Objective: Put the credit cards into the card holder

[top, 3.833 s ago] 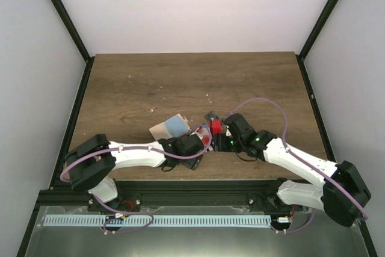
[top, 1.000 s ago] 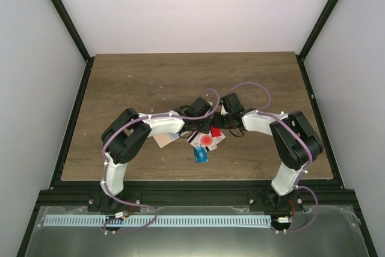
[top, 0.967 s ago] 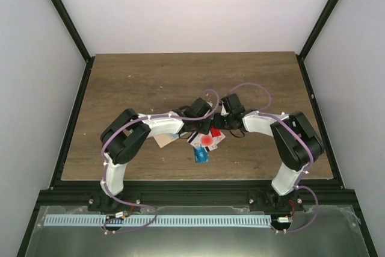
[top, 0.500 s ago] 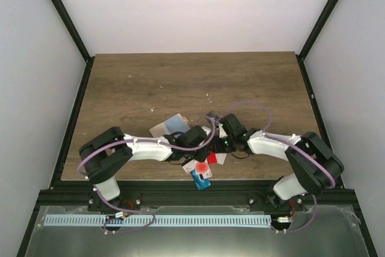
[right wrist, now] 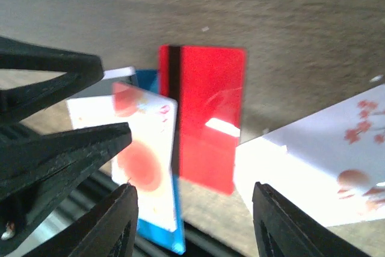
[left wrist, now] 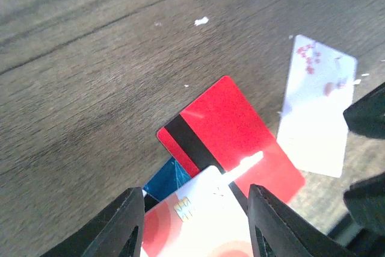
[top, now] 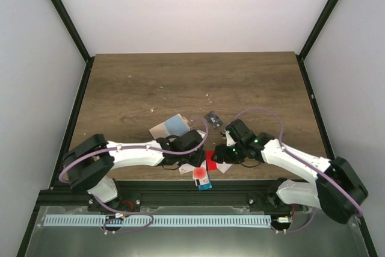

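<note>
No print on the cards could be read; the marks were too small or blurred. The left fingers [left wrist: 120, 227] stood about half apart and were closing on the dot card [left wrist: 204, 224]. It was glossy white plastic with a gold chip and a big red disc. Fanned under it were the red card [left wrist: 234, 142], shiny with a black stripe, and the blue card [left wrist: 167, 180], of which only a corner showed. The fan sat at the near edge of the wood-grain bench [top: 150, 82], and the blue card jutted past that edge. Just to the right, the floral card [left wrist: 316, 112], white with small red blossoms, lay flat on the bench. The right fingers [right wrist: 114, 221] were spread and held nothing, pointing toward the red card. Both arms lay low and bent inward, with their wrists facing each other near the front. The holder [top: 159, 130], a flat tan pouch, lay on the bench behind the left wrist, apart from the fan. A pale blue rectangle [top: 177, 123] overlapped it.
</note>
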Controlling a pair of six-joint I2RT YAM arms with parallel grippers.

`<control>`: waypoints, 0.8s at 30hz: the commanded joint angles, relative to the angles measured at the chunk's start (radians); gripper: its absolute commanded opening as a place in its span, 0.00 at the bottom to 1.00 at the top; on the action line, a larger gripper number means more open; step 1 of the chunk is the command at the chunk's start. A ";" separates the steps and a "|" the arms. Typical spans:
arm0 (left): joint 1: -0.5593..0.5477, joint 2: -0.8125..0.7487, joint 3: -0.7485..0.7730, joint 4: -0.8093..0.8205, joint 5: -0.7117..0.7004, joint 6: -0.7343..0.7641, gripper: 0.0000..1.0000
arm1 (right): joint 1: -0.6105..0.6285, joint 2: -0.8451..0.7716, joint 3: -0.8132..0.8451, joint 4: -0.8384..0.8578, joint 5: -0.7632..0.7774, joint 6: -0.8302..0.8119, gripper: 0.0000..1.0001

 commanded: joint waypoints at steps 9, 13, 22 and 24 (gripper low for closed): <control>-0.001 -0.139 -0.116 -0.028 0.152 0.017 0.41 | 0.125 -0.097 -0.069 -0.045 -0.208 0.185 0.57; -0.002 -0.136 -0.150 0.010 0.190 0.017 0.40 | 0.178 -0.078 -0.118 0.030 -0.238 0.234 0.57; -0.001 -0.104 -0.168 0.045 0.204 0.010 0.39 | 0.212 0.001 -0.188 0.221 -0.247 0.288 0.55; -0.001 -0.098 -0.169 0.047 0.201 0.008 0.39 | 0.213 0.023 -0.201 0.259 -0.246 0.291 0.53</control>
